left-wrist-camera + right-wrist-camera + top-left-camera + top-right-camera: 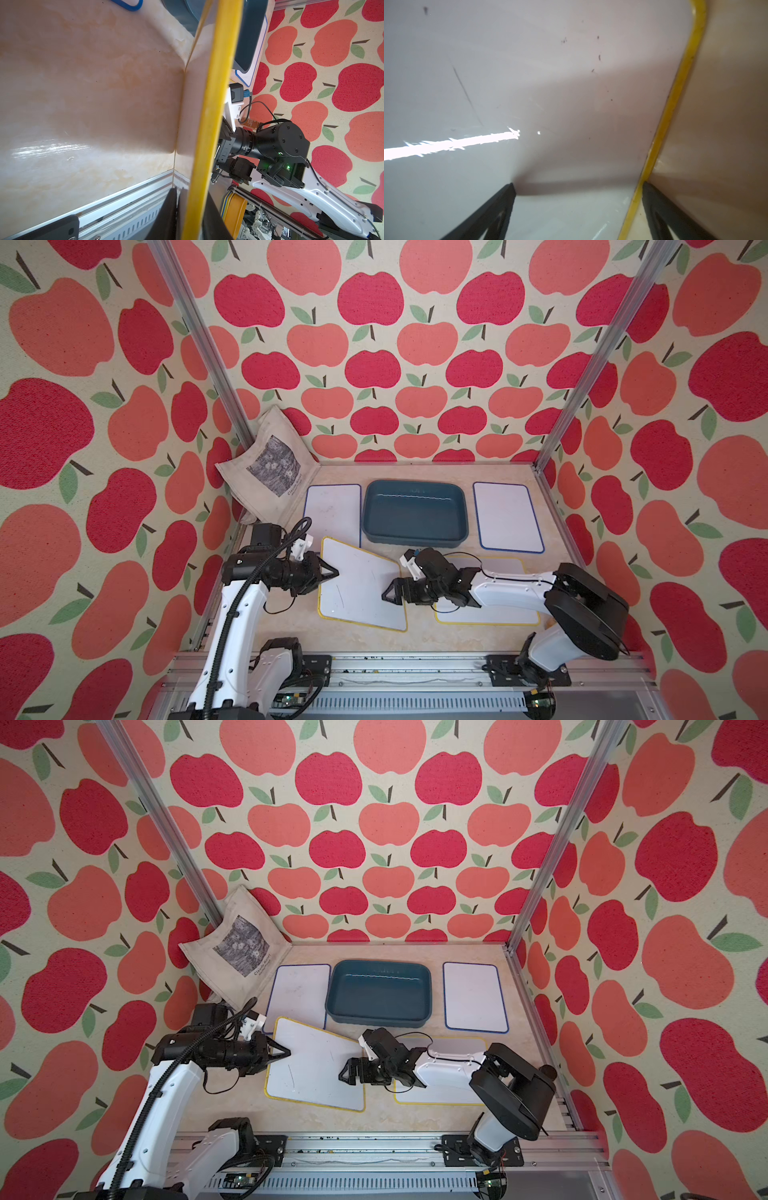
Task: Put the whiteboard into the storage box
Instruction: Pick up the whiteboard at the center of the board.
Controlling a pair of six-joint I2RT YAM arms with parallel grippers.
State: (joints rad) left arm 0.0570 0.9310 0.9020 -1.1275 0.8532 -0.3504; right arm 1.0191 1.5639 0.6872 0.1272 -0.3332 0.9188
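A yellow-edged whiteboard (361, 585) (316, 1065) lies skewed in front of the dark teal storage box (415, 537) (378, 1017), its left side raised off the table. My left gripper (334, 571) (286, 1052) is shut on that board's left edge. In the left wrist view the yellow edge (214, 104) runs between the two black fingers of the left gripper (192, 199). My right gripper (388, 595) (345, 1075) stands open at the board's right edge. In the right wrist view one finger of the right gripper (579, 185) hangs over the white face (550, 83), the other past the yellow rim.
Blue-edged whiteboards lie flat left (332, 510) and right (507, 516) of the box. Another yellow-edged board (498, 605) lies under my right arm. A beige tote bag (266, 464) leans in the back left corner. Metal frame rails border the table.
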